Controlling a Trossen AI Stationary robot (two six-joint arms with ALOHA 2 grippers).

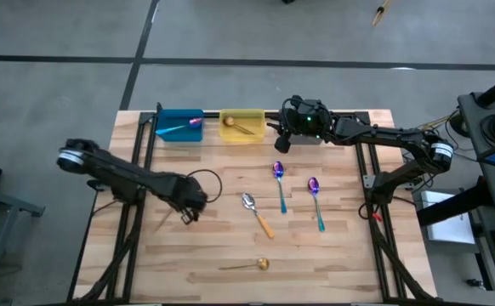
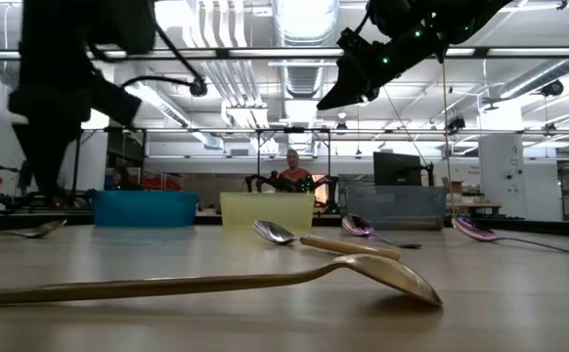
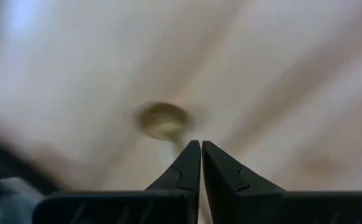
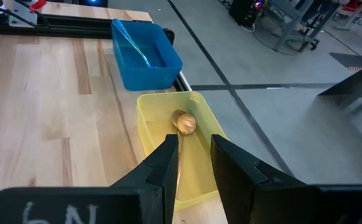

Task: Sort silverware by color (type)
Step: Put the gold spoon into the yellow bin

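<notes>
Step in hand: depositing gold spoons. Right pincer [image 4: 190,163], parted and empty, above yellow bin [image 4: 153,112]; gold spoon [image 4: 183,122] inside, just ahead. Left pincer [image 3: 201,163] shut and empty above gold spoon. Next: open and grasp it.

Room beyond table: grey concrete floor [image 1: 52,93] showing dark seam lines; ceiling ducts [image 2: 299,24] and strip lights glowing overhead; person [image 2: 292,172] sitting behind; monitor [image 2: 397,168] standing nearby.

Two teal-handled purple spoons [image 1: 280,183] [image 1: 315,200] and an orange-handled spoon [image 1: 256,213] lie mid-worktop; a gold spoon [image 1: 247,265] near the front edge; another [image 1: 169,218] towards the left edge
</notes>
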